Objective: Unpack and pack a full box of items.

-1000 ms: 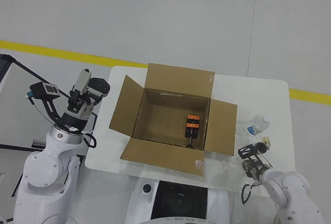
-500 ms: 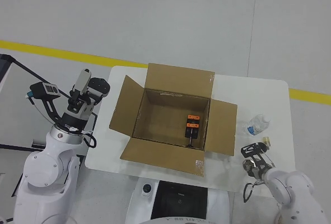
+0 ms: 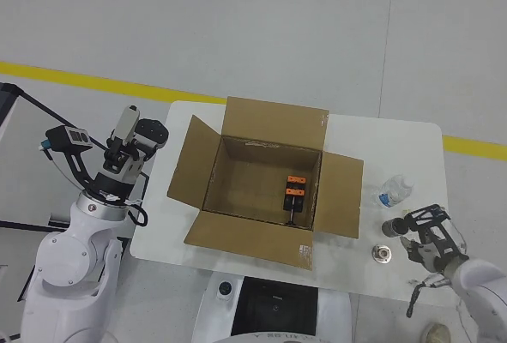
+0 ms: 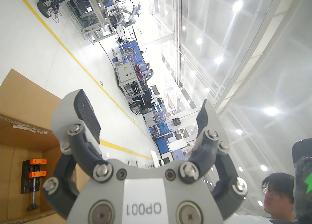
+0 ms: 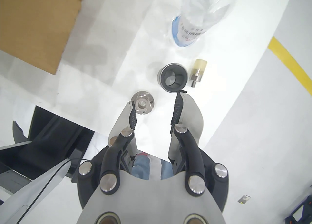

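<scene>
Mid-worktop: open cardboard box, flaps spread, small vise inside by its right wall. Between right flap and edge: water bottle, black sleeve, brass fitting, metal flange. Right tool open, empty, just above these. Left tool open, raised beyond the left edge.

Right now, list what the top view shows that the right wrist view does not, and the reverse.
Top view adds: the inside of the open box, with an orange-and-black clamp lying on its floor.
Right wrist view adds: a small cream-capped fitting beside the black sleeve, and the sleeve's hollow bore.
Both: the water bottle, the sleeve, the round metal flange, one box flap, and the right claw, open over the white table.
</scene>
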